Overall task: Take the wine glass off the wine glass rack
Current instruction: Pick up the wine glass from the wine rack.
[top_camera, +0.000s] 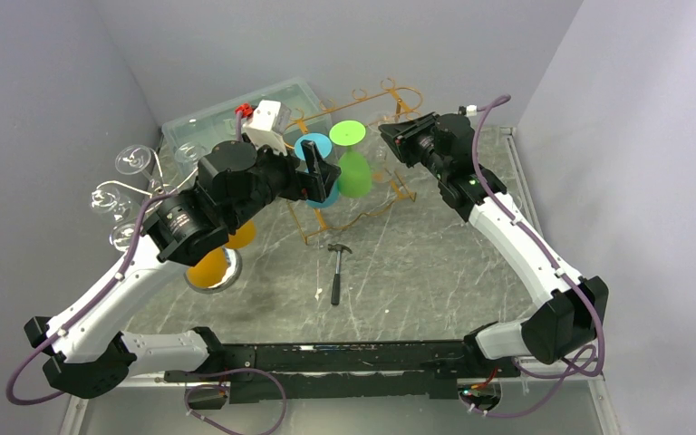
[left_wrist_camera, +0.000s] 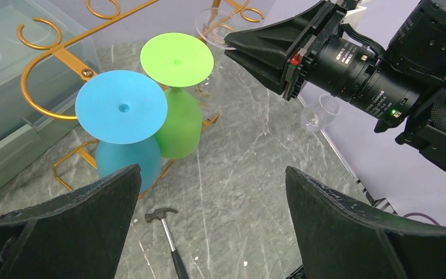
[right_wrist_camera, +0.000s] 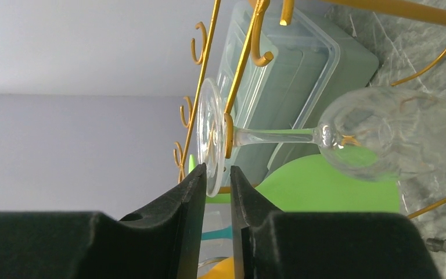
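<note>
A clear wine glass (right_wrist_camera: pixel 348 131) hangs by its foot (right_wrist_camera: pixel 211 136) on the gold wire wine glass rack (right_wrist_camera: pixel 206 70). My right gripper (right_wrist_camera: pixel 216 173) reaches in at the rack's right end (top_camera: pixel 390 136). Its jaws are narrowed around the rim of the foot, the left finger against it and a thin gap at the right one. A blue wine glass (left_wrist_camera: pixel 122 110) and a green one (left_wrist_camera: pixel 177 64) hang on the same rack (left_wrist_camera: pixel 52 52). My left gripper (left_wrist_camera: pixel 212 186) hovers wide open over the table near them (top_camera: pixel 326 181), holding nothing.
A small hammer (top_camera: pixel 336 272) lies on the marble table in front of the rack. A clear plastic bin (top_camera: pixel 236 113) stands at the back left. Clear glasses (top_camera: pixel 118 195) hang at the far left, and orange glassware (top_camera: pixel 210 267) sits under my left arm. Another clear glass (left_wrist_camera: pixel 319 113) stands below my right wrist.
</note>
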### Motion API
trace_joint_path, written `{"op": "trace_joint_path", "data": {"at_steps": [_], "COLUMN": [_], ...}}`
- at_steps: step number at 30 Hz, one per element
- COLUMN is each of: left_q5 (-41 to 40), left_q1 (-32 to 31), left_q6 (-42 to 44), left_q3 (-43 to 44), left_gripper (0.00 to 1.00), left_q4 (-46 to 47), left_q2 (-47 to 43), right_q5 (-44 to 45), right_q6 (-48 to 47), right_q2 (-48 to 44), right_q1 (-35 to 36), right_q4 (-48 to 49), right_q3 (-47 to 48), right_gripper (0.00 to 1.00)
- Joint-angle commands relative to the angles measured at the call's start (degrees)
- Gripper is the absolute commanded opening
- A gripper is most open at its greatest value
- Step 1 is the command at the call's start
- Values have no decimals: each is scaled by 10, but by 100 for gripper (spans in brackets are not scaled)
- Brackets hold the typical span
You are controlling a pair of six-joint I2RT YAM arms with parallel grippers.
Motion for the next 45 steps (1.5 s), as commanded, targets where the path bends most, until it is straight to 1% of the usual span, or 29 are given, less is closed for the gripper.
{"op": "trace_joint_path", "data": {"at_steps": [1,6,10,15,16,39,42,45], "left_q5": [-14,-18,-21,-27,-28,-38,-37,-38], "left_q1": [0,-1,-1,0,-1,0,1,2], "left_q6": [-7,-7,-7,-6,-6,-12,-12,-13], "left_q3": [6,17,9,-2,-3,-20,-21,-22], "left_gripper": [100,99,100,100,99,100,100,100], "left_q4": [22,9,16,21,25,45,45,45], "left_q2": [-9,-4,-11,-18,-18,-19,-20,-21], "right_q5": [26,37,35,37,37,36,42,47], "right_q6": [9,12,12,16,16,28,27,23], "right_q2": [-6,-13,-8,-11,-12,-25,-25,-24], "right_q1": [5,4,5,5,5,5,4,5], "right_q4": [35,40,38,39,38,44,39,33], "right_q3": [16,0,3,3,4,7,7,13], "right_gripper": [22,15,10,0,0,0,11,17]}}
